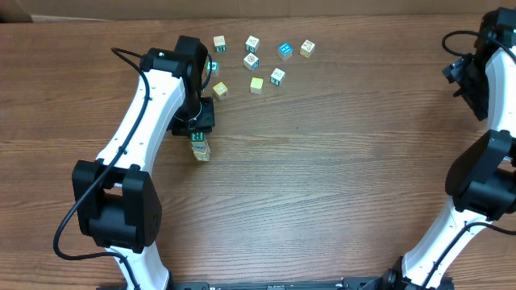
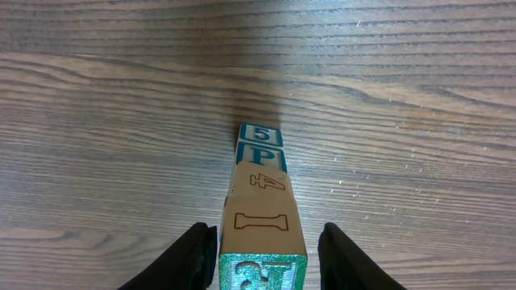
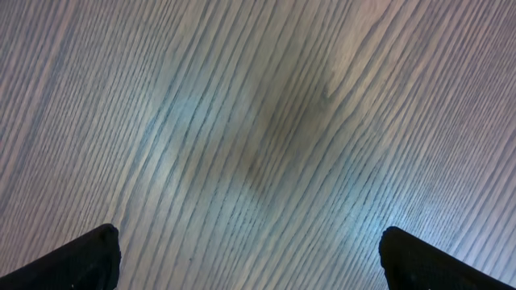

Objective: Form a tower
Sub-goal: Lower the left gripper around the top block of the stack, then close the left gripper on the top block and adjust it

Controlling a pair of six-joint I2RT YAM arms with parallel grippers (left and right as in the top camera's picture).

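Left wrist view: we've got the tower [image 2: 260, 193] standing upright on the tabletop [image 2: 403, 121], straight below the left fingers [image 2: 196, 258]. They sit apart, straddling its top cube [image 2: 262, 274], with a gap on one side. Meanwhile the right fingers [image 3: 89, 258] hang wide apart, well away.

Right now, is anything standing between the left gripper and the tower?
Nothing visible does. The left gripper straddles the top of the tower, one finger on each side. The loose cubes lie apart from it.
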